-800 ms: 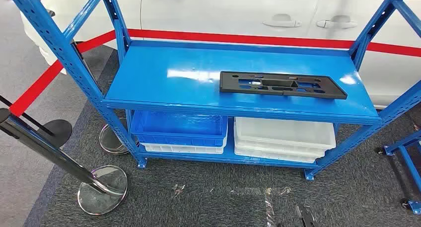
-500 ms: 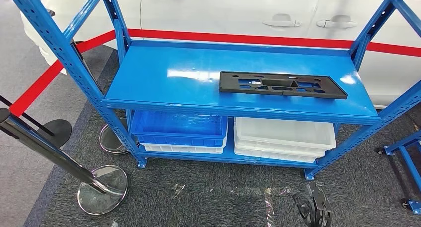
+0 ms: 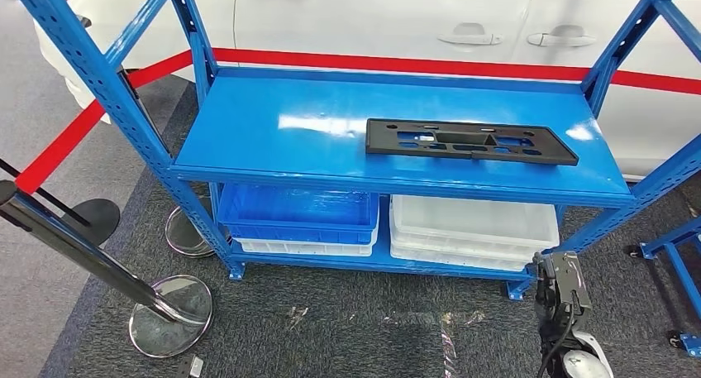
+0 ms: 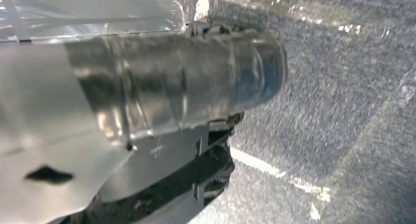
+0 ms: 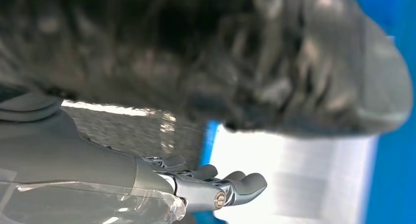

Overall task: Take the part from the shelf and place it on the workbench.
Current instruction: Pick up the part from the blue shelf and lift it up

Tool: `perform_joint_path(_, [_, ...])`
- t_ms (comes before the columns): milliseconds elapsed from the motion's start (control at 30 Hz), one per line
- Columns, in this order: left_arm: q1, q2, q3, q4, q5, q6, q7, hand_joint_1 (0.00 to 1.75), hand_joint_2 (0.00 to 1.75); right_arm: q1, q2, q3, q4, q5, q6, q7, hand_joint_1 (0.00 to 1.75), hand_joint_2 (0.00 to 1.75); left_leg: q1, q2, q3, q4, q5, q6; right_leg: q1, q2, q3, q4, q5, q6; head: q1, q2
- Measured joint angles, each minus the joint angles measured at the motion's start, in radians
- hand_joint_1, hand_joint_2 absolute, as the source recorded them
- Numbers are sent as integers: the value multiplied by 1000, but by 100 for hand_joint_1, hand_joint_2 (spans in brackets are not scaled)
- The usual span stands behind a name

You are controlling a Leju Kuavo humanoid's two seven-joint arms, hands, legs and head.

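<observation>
right hand [image 3: 560,289] raised beside shelf [image 3: 397,138] | fingers [image 5: 230,185] apart, empty | part [image 3: 469,140] on shelf

Behind everything there's a white car [image 3: 388,18] parked side-on, two door handles showing, with a red belt barrier [image 3: 397,64] stretched across in front of it. The belt angles down to the left toward a black stanchion post [image 3: 74,246] leaning across the corner, standing on a shiny chrome round base [image 3: 171,314]. Another chrome base [image 3: 186,232] sits just behind it, plus a dark flat base [image 3: 95,217] further left. Down low there's a blue bin [image 3: 298,212] stacked on a white one, and beside them a white bin [image 3: 473,227]. Floor is dark grey carpet [image 3: 347,328] with bits of clear tape stuck on it. A blue wheeled frame [image 3: 674,266] pokes in at the right edge.
</observation>
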Motion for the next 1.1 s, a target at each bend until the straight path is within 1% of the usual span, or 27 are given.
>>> perform_joint_path(233, [-9,20,-90,-48,137,31,9,0,0,-1,-25,9,-172,85,-70,-14,0,0,0,0,0,0,0,0,0,0,0,0,0,0,0,0])
perform_joint_path(767, [-34,58,-283,-139,417,86,27,0,0,-13,-54,37,-569,384,-252,-18,0,0,0,-1,0,0,0,0,0,-1,0,0,0,0,0,0])
perform_joint_path(900, [-38,64,-318,-157,468,98,29,0,0,-25,-57,47,-628,432,-275,-8,0,175,0,-1,0,0,0,0,0,-1,0,0,0,0,0,0])
perform_joint_path(1100, [-39,65,-324,-160,476,101,29,0,0,-29,-57,50,-638,440,-278,-5,0,175,0,-1,0,0,0,0,0,-1,0,0,0,0,0,0])
